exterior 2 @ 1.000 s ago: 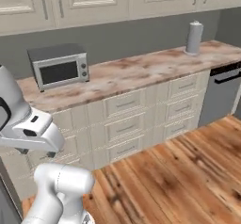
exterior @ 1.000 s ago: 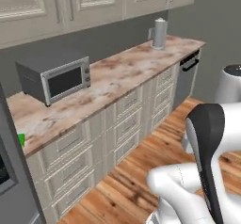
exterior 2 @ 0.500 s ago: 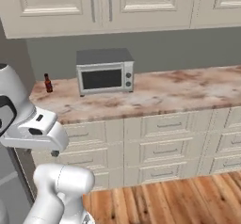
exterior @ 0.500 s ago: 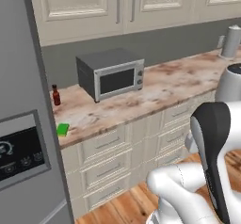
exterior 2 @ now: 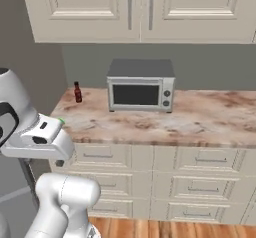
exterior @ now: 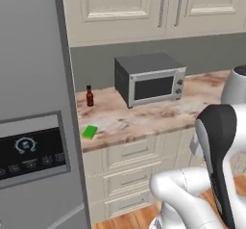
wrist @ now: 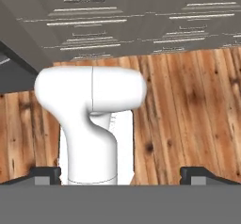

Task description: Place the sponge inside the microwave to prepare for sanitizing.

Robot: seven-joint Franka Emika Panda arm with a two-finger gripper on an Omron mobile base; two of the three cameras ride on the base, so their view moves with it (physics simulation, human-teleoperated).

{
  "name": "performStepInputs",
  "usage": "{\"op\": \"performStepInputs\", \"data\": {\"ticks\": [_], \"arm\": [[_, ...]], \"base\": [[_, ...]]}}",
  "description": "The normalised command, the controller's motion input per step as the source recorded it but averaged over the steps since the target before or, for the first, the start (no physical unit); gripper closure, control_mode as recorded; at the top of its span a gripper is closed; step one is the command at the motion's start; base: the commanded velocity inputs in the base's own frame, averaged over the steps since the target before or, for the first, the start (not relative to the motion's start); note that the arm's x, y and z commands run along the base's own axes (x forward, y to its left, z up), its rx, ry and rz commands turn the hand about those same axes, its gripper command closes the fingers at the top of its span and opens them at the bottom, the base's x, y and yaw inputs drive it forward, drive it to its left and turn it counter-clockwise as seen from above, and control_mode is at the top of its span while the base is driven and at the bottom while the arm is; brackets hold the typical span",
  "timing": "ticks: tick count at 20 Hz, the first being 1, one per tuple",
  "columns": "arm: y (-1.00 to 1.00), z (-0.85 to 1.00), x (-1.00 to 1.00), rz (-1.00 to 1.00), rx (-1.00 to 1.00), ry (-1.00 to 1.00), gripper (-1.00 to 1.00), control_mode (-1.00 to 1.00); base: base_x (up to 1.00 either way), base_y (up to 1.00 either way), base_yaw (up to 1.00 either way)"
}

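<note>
Left base view, green sponge (exterior: 89, 132) on marble counter (exterior: 144, 120) in front of brown bottle (exterior: 89, 96), left of grey toaster oven (exterior: 150, 79), claw (wrist: 120, 173) released, empty above wood floor (wrist: 188, 105).

Bright green sponge (exterior: 89, 132), dark brown bottle (exterior: 90, 96), grey toaster oven (exterior: 150, 79), mottled beige-brown counter (exterior 2: 200, 119), cream drawers (exterior 2: 210, 160), brown wood-grain floor (wrist: 197, 110).

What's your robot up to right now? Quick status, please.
Hand open, empty, pointing at the floor. Sponge lies on the counter edge near the small bottle. Nothing on top of it.
</note>
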Motion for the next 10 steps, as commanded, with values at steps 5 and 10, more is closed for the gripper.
{"op": "performStepInputs", "data": {"ticks": [5, 10], "arm": [[0.0, 0.0, 0.0, 0.0, 0.0, 0.0, -1.0, 1.0], [0.0, 0.0, 0.0, 0.0, 0.0, 0.0, -1.0, 1.0]], "base": [[0.57, -0.36, 0.28], [0.57, -0.12, 0.39]]}}
